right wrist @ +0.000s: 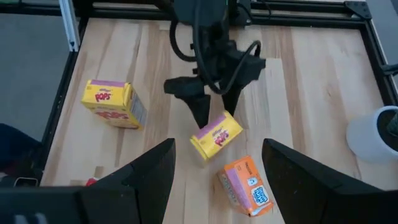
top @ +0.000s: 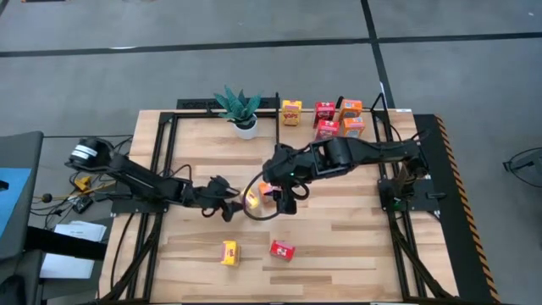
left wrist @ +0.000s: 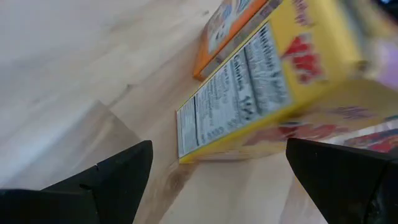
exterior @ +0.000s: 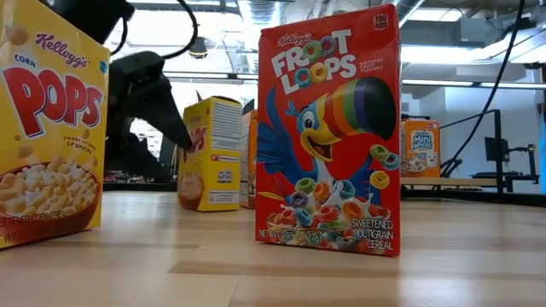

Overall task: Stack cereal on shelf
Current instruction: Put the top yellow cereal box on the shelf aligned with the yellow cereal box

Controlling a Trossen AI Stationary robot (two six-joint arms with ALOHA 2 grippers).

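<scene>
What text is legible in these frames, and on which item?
"Kellogg's CORN POPS": yellow box, low view.
"Kellogg's FROOT LOOPS", "SWEETENED MULTIGRAIN CEREAL", "100": red box, low view.
"Mini": orange box at the back, low view; rest too small.
"POPS": standing yellow box, right wrist view.
Nutrition panel on the tilted yellow box, left wrist view: blurred, unreadable.
High view: box print too small.

We count nine cereal boxes on the table (top: 339,246). Five stand at the back: one yellow (top: 291,112), two red (top: 323,111) (top: 328,129), two orange (top: 351,108) (top: 355,126), so five there. Centre: one yellow (top: 251,200), one orange (top: 266,190). Front: one yellow (top: 229,252), one red (top: 282,250). Nine in all. One plant (top: 240,108). Two arms.
</scene>
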